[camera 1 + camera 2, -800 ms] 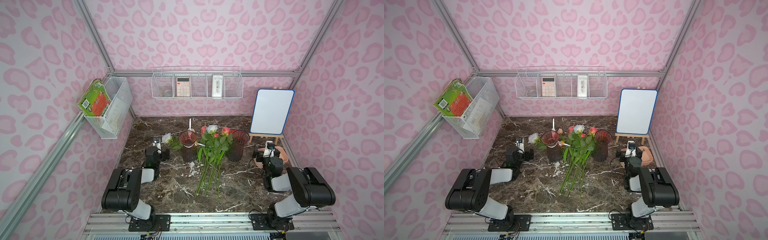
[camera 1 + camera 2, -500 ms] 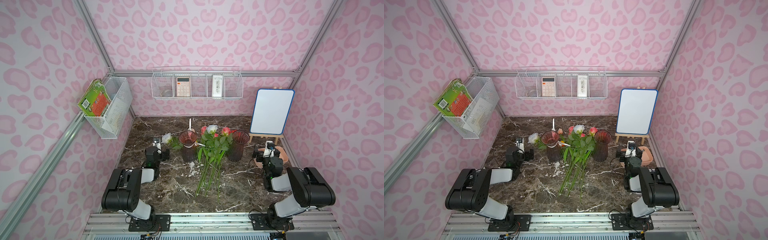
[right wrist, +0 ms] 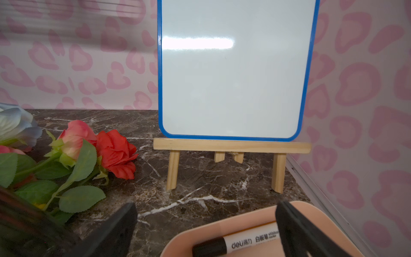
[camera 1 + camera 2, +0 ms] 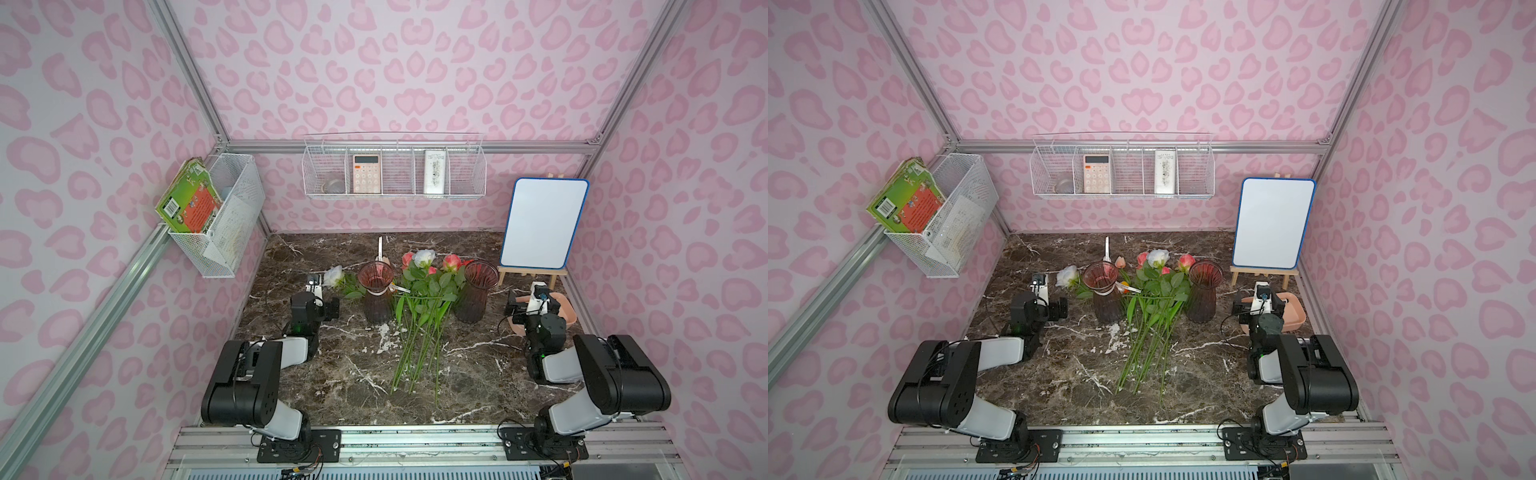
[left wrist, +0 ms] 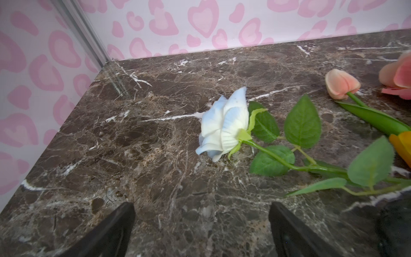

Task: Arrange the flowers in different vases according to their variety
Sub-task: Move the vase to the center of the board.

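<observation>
Two dark reddish ribbed vases stand mid-table in both top views: one with a white ribbon point(image 4: 376, 297) point(image 4: 1106, 299), the other plain point(image 4: 478, 291) point(image 4: 1202, 297). Between them lies a bunch of flowers point(image 4: 424, 316) point(image 4: 1154, 316), heads toward the back wall. A lone white rose point(image 4: 333, 276) point(image 5: 224, 124) lies left of the ribboned vase, with a peach tulip point(image 5: 341, 83) beyond it. My left gripper point(image 4: 315, 286) point(image 5: 201, 222) is open and empty, just short of that rose. A pink rose point(image 3: 73, 138) and a red rose point(image 3: 115, 153) lie to one side of my open right gripper point(image 4: 539, 293) point(image 3: 205, 224).
A whiteboard on a wooden easel point(image 4: 542, 224) stands at the back right. A pink tray point(image 4: 565, 311) holding a marker point(image 3: 240, 242) sits under the right gripper. Wire baskets hang on the back wall point(image 4: 395, 174) and the left wall point(image 4: 220, 216).
</observation>
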`<state>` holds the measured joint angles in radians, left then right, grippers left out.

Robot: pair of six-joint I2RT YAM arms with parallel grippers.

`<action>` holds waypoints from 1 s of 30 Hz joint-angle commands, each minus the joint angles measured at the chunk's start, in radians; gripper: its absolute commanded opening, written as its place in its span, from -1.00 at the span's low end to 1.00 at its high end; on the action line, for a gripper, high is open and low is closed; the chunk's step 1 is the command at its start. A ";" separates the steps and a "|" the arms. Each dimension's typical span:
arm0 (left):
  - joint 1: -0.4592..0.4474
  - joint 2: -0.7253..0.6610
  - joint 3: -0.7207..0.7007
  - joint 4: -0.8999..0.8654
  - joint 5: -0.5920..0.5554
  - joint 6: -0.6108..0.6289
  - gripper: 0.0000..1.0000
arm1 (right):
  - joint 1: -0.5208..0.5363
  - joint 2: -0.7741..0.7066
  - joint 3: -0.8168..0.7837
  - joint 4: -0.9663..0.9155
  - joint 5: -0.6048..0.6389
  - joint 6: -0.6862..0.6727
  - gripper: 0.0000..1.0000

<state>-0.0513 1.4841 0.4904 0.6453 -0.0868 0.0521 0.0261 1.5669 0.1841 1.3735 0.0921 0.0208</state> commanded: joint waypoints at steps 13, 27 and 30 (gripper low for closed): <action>-0.015 -0.308 0.176 -0.479 0.173 -0.219 0.98 | 0.127 -0.434 0.052 -0.436 0.069 0.033 0.98; -0.029 -0.645 0.169 -0.866 0.351 -0.466 0.98 | 0.043 -0.848 0.183 -1.158 -0.195 0.489 0.98; -0.029 -0.699 0.122 -0.889 0.335 -0.551 0.97 | -0.026 -0.957 0.133 -1.123 -0.348 0.557 0.98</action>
<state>-0.0807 0.8150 0.6388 -0.1295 0.2417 -0.3973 0.0380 0.6678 0.3393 0.2687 -0.0746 0.4644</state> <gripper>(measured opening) 0.989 0.991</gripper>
